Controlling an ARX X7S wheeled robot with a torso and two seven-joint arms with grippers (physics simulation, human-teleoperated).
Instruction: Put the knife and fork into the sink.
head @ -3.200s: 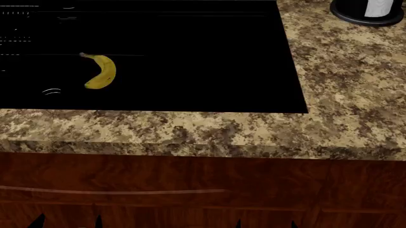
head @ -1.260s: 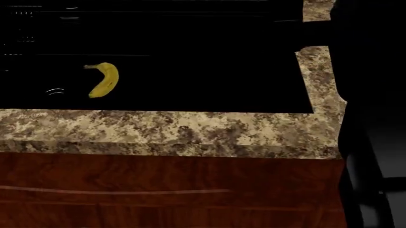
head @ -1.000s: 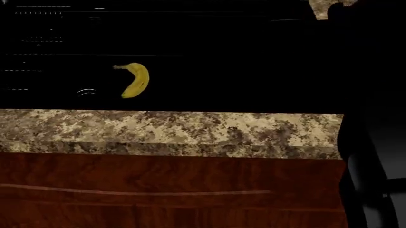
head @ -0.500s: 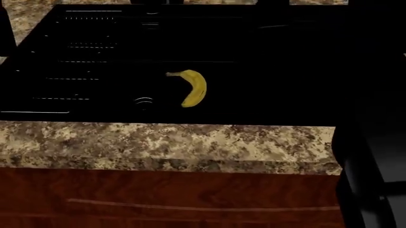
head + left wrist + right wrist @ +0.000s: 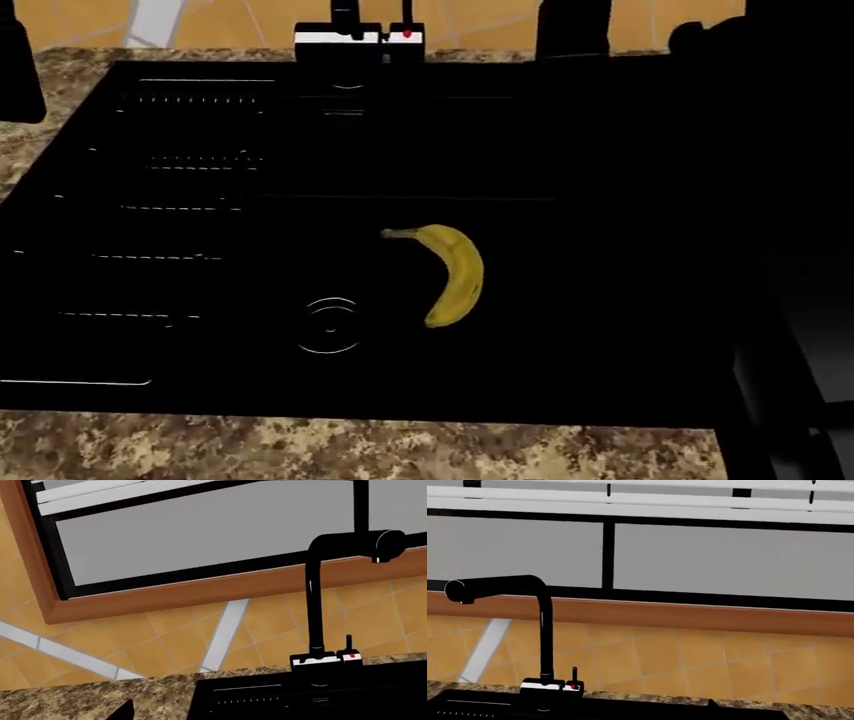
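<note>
The sink (image 5: 200, 250) lay long axis left-right, tap (image 5: 358, 38) at its far edge, a banana (image 5: 457, 275) inside. Neither gripper's state could be told.

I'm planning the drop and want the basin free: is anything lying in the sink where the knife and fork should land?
Yes: a banana lies in the sink, right beside the round drain. Neither the knife nor the fork shows in any view, so their own path cannot be judged.
</note>
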